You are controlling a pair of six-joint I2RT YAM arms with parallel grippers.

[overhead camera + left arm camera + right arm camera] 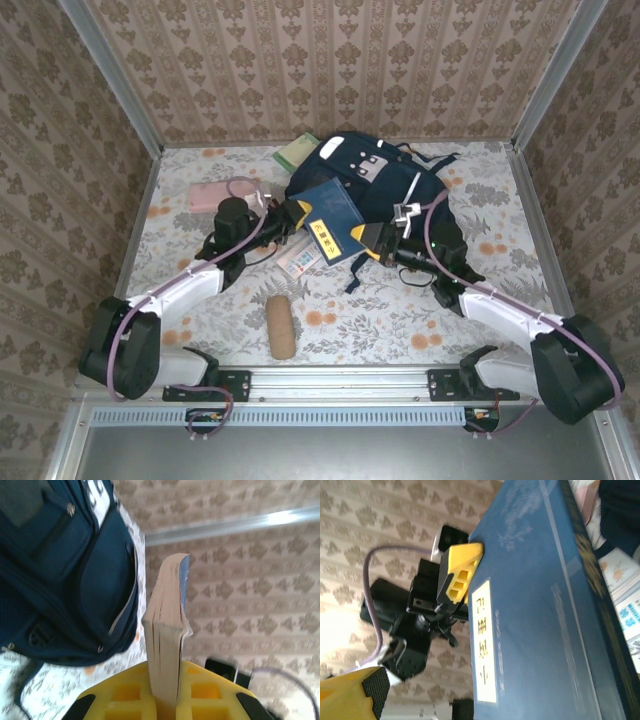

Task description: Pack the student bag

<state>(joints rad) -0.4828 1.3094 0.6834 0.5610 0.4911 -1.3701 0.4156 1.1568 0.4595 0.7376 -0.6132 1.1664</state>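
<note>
Tabletop (400, 320) with a flowered cover is seen nearest. On it a brown roll-shaped pouch (281, 327) is laid, well short of both sets of jaws and nearer the left ones. Beyond it, the left gripper (296, 213) is clamped on a blue book (330, 222). From the left wrist, the page block is seen pinched edge-on between the two yellow fingers (120, 692). The right gripper (372, 240) is held just right of the book's near corner with its jaws apart. From the right wrist, its one visible finger (357, 692) is seen clear of the cover, on which a pale printed label (485, 645) is borne. A printed booklet is laid between the two sets of jaws, under the book. A pink case (213, 195) is set left of the left jaws. The student bag (375, 175) is laid just beyond both sets of jaws, with the book overlapping its near-left part from above; contact cannot be told. A green book (297, 152) is placed farthest, at the bag's far-left corner.
</note>
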